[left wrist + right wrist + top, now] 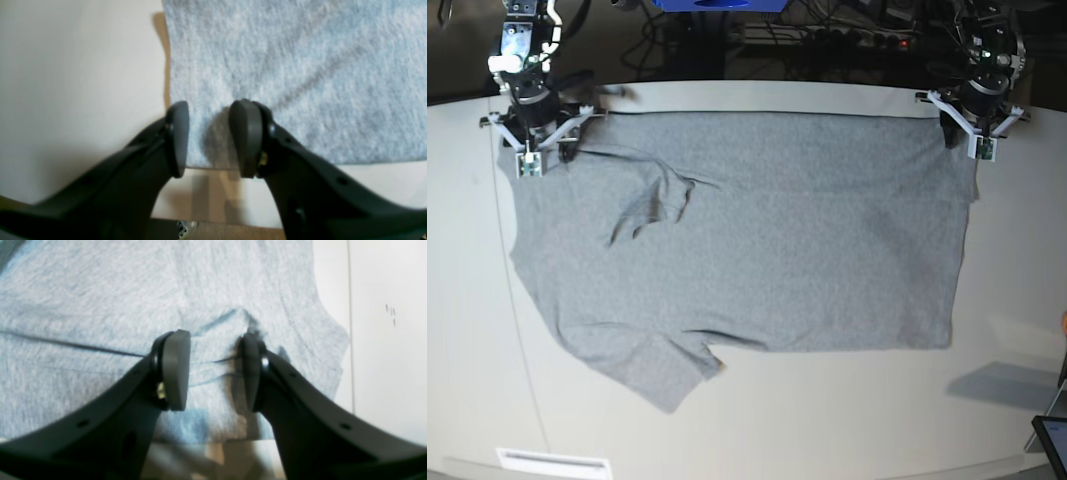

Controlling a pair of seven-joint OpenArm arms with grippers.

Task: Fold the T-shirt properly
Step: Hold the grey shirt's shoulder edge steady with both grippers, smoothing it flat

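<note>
Both wrist views cut the T-shirt [300, 73] off at their edges, showing only a patch of grey cloth. In the left wrist view the left tool [208, 138] is soft with blur, and its pads hide the hem corner between them. In the right wrist view the right tool [215, 371] covers a creased fold. From the base view, whether either tool actually pinches cloth cannot be told. A dark screen [1053, 440] is clipped at the corner.

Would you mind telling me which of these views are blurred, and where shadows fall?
Left wrist: the T-shirt and left pincer look soft, with a shadow between the pads. Right wrist: similarly soft. Base: sharp, with a shadow on the table.
</note>
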